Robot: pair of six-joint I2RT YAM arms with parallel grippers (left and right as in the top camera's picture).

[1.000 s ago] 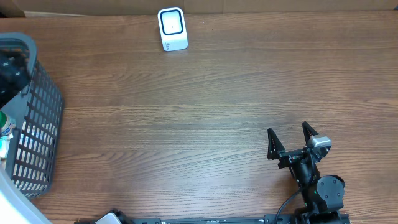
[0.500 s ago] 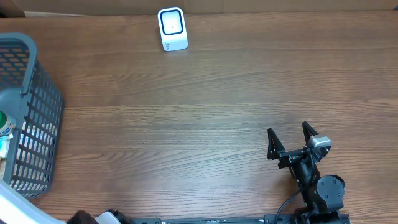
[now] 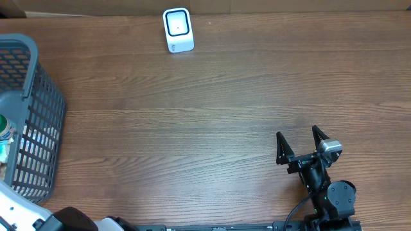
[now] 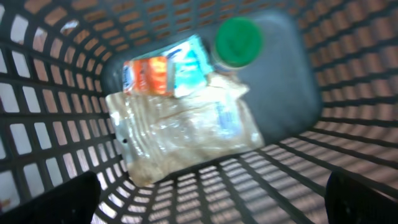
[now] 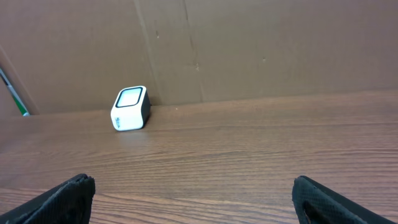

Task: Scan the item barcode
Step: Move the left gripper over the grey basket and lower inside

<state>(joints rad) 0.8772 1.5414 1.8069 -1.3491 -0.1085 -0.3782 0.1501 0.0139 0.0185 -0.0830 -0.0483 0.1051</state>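
Looking down into the grey mesh basket [image 4: 348, 74], the left wrist view shows a clear plastic bag [image 4: 186, 130], an orange packet [image 4: 149, 76], a blue-and-white packet [image 4: 189, 62] and a green-capped bottle [image 4: 238, 41]. My left gripper [image 4: 211, 211] hovers above them, open, with nothing between its fingers. No barcode is legible. The white scanner [image 3: 178, 29] stands at the table's far edge and also shows in the right wrist view as the scanner [image 5: 130, 108]. My right gripper [image 3: 296, 132] rests open and empty at the near right, pointing toward the scanner; in its own view the right gripper [image 5: 193, 186] is over bare wood.
The basket [image 3: 38, 122] sits at the table's left edge, with the bottle's top [image 3: 4, 128] just visible inside. Part of the left arm [image 3: 64, 221] shows at the bottom left corner. A brown cardboard wall [image 5: 249, 43] backs the table behind the scanner.
The dark left-arm shape over the basket's far corner has left the overhead view. More of the left arm now shows at the bottom left edge. The right arm has not moved.
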